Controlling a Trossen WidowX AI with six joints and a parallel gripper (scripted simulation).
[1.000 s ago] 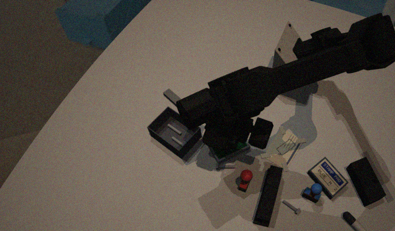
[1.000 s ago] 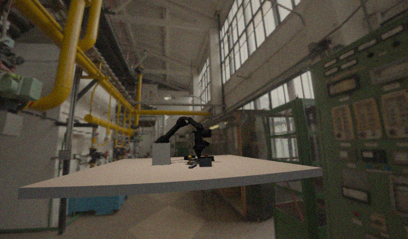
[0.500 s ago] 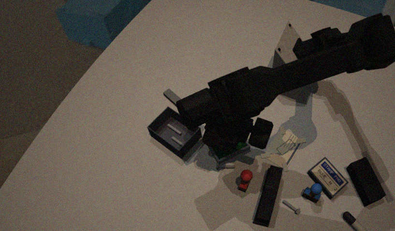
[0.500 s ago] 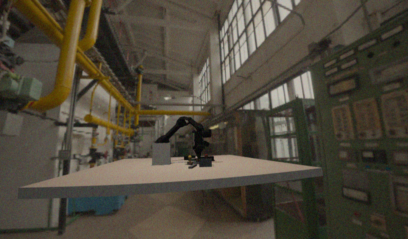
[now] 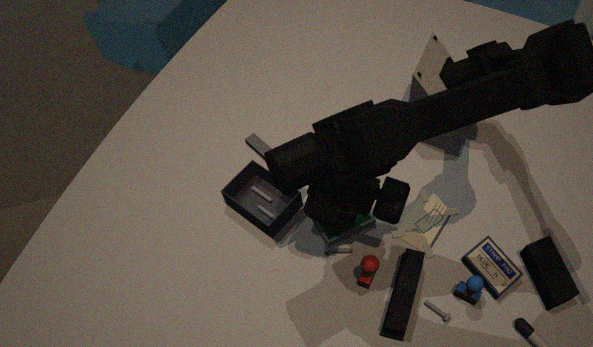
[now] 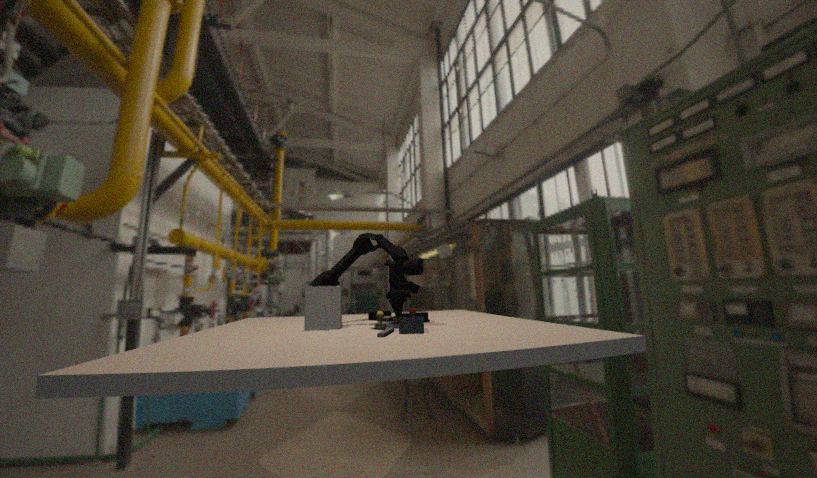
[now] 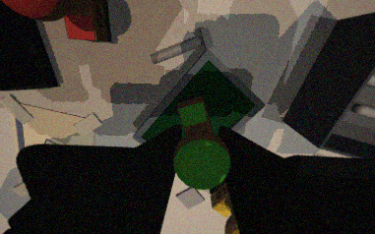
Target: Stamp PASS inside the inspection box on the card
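Note:
My gripper [image 7: 200, 132] [image 6: 398, 312] is shut on a green stamp [image 7: 202, 164] with a round green knob and a brown neck. The stamp is over the dark green ink pad [image 7: 225, 90] [image 5: 362, 222]; whether its face touches the pad cannot be told. The face and any lettering are hidden. A cream card [image 7: 53, 124] [image 5: 419, 242] with thin dark lines lies beside the pad, partly covered by shadow and by the gripper in the wrist view. The inspection box cannot be made out clearly. Much of the pad is hidden under the arm in the top view.
A dark tray [image 5: 249, 219] holding light pegs stands beside the pad. A red stamp [image 5: 369, 263], a black block [image 5: 402, 295], a blue stamp [image 5: 475, 284], a closed blue stamp pad [image 5: 492, 267], a bolt [image 5: 436, 310] and another black block [image 5: 548, 274] lie nearby. A yellow knob [image 6: 380, 314] also shows.

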